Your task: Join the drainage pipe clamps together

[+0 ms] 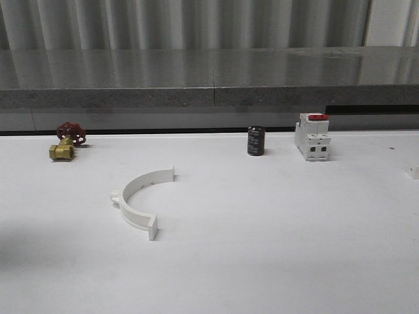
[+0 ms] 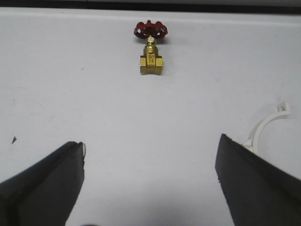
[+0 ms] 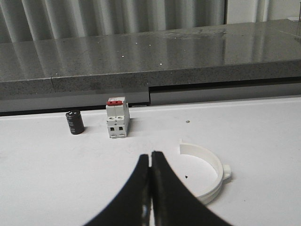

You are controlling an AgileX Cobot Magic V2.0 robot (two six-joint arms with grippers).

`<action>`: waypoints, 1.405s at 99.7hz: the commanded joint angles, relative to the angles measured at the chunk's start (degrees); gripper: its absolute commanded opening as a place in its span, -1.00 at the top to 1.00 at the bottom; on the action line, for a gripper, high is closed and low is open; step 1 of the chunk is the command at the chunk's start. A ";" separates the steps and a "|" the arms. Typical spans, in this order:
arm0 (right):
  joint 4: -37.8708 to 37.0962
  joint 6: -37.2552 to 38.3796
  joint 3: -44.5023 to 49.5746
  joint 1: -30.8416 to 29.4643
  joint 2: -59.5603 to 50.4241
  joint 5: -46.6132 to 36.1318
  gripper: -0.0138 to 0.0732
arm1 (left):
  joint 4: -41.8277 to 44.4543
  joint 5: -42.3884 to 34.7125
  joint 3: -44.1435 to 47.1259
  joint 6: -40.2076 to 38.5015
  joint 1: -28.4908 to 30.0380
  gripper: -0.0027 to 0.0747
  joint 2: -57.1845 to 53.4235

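One white half-ring drainage pipe clamp (image 1: 139,182) lies flat on the white table, left of centre, with its open side facing right. It also shows in the left wrist view as a white arc (image 2: 263,125) beside the right finger (image 2: 254,183). My left gripper (image 2: 151,141) hovers open over bare table with nothing between its fingers. A second half-ring clamp (image 3: 217,165) lies on the table just right of my right gripper (image 3: 151,154). That gripper is shut on nothing and stands apart from the clamp.
A brass valve with a red handwheel (image 1: 65,140) sits at the back left. A black cylinder (image 1: 256,140) and a white red-topped breaker (image 1: 312,136) stand at the back centre-right. A grey ledge (image 1: 209,95) borders the table's far edge. A small white piece (image 1: 414,172) pokes in at the right edge.
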 commanded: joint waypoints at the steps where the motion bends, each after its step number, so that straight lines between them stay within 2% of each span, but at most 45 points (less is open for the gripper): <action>1: -0.75 -0.26 -1.14 -0.09 -1.04 -4.61 0.84 | 0.60 -3.30 1.67 0.05 0.32 -0.53 -6.02; 50: -0.75 -0.26 -1.14 -0.09 -1.04 -4.61 0.84 | 0.73 -3.35 18.50 0.05 0.32 -0.51 -30.28; 64: -0.75 -0.26 -1.14 -0.09 -1.04 -4.78 0.84 | 0.73 -3.35 20.66 0.05 0.32 -0.22 -33.68; 97: -0.75 -0.26 -1.14 -0.09 -1.04 -6.43 0.84 | 0.73 -3.22 21.59 0.05 0.32 0.98 -34.64; 107: -0.75 -0.26 -1.58 -0.09 -1.04 -7.51 0.84 | 0.73 -3.22 21.59 0.05 0.32 0.98 -34.64; 122: -0.34 -0.21 -5.53 -0.09 -0.90 -4.90 0.84 | 0.73 -3.22 21.59 0.05 0.32 0.98 -34.64; 140: 1.97 -0.21 -18.03 -0.09 5.81 11.77 0.84 | 0.73 -3.32 21.59 0.05 0.32 0.98 -34.64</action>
